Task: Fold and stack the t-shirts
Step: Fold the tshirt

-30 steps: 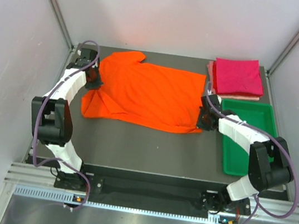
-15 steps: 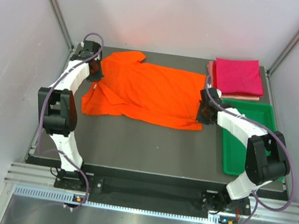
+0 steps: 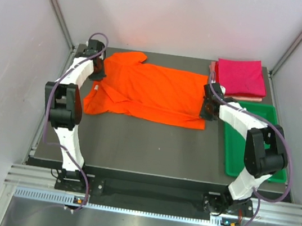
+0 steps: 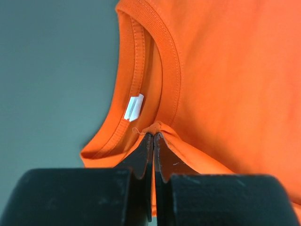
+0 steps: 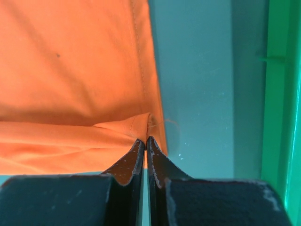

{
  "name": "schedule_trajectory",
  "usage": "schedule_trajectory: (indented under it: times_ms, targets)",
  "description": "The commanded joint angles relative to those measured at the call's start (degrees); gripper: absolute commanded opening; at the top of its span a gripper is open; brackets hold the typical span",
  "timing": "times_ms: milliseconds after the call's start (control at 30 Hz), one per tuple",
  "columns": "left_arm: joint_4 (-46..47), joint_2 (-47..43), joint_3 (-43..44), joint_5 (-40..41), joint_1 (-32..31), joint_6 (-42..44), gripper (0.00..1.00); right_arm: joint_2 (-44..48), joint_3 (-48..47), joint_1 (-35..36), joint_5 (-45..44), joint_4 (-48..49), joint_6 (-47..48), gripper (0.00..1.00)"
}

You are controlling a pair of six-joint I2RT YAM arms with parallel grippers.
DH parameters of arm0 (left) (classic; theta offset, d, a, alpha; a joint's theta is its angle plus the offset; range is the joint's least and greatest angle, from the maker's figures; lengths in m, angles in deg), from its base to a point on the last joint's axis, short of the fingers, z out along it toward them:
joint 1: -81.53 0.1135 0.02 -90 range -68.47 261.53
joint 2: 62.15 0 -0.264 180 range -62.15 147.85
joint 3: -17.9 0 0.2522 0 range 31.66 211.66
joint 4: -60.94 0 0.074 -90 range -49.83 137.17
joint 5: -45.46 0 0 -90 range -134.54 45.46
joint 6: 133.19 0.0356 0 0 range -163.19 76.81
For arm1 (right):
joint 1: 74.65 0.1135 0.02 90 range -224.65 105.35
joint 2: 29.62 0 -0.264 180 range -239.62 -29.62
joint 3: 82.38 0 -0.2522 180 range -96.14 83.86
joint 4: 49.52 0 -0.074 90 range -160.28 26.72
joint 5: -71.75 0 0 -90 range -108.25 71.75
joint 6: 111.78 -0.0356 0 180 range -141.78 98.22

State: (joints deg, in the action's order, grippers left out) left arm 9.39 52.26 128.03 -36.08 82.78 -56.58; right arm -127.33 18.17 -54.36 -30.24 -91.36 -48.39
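Observation:
The orange t-shirt lies spread across the far half of the table, collar to the left. My left gripper is shut on a pinch of orange cloth beside the ribbed collar, just past the white label; its tips meet on the fold. At the shirt's right edge my right gripper is shut on the hem corner, tips pressed together. A magenta folded t-shirt rests on a pale pink one at the back right corner.
A green plastic tray sits along the right side of the dark table, right beside my right arm. Grey enclosure walls stand close on the left, right and far sides.
Both grippers have moved toward the far side with the orange cloth in them. The shirt's near edge has drawn back and the shirt looks narrower front to back.

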Motion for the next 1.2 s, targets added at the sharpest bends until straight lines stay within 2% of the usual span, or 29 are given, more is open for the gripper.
schedule_trajectory:
  times_ms: [0,433,533,667,733,833,1000,1167]
  targets:
    - [-0.18,1.16,3.20,1.98,0.15,1.78,0.00,-1.16,-3.39,-1.22,-0.76,0.21,0.60,0.00]
    - [-0.81,3.18,5.93,4.19,0.59,0.47,0.00,-4.59,-8.92,-2.45,0.04,-0.84,1.39,0.02]
    - [-1.07,3.97,6.45,4.27,0.68,0.29,0.00,-5.91,-11.38,-2.63,-0.14,-1.54,1.12,0.11]
    - [-1.33,4.86,7.07,4.10,0.68,0.12,0.00,-5.91,-13.15,-2.80,-0.67,-2.07,0.60,0.34]
    - [-1.51,5.21,7.42,4.36,0.68,0.12,0.00,-5.12,-12.88,-2.80,-0.14,-2.16,0.16,0.37]
    - [-1.24,5.47,7.68,3.66,0.59,0.20,0.00,-4.33,-11.92,-2.80,0.91,-1.63,0.07,0.36]
    - [1.04,6.17,8.56,-0.90,0.68,1.43,0.00,-3.89,-9.02,-2.72,2.67,0.47,-0.99,0.28]
    - [-1.94,9.25,13.30,-0.82,0.68,1.87,0.00,-4.68,-5.68,-2.19,3.29,1.53,-2.30,0.27]
